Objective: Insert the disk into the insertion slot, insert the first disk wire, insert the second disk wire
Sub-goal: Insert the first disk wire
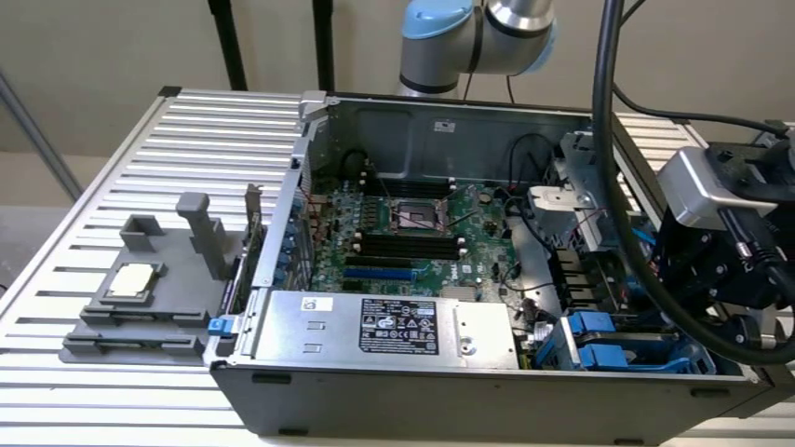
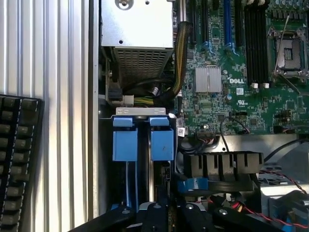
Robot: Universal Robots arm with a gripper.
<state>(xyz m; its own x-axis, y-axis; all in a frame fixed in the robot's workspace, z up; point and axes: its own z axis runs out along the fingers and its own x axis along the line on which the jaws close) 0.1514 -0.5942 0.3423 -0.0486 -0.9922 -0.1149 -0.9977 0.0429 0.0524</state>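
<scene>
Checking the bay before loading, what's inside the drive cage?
Two blue plastic tabs side by side in the drive cage; deeper down is dark and cannot be made out.

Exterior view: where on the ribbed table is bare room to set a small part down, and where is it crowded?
Free: the ribbed table beyond the grey fixture, at the exterior view's left of the computer case; also the strip in front of that fixture. Crowded: the case's corner around the blue tabs.
</scene>
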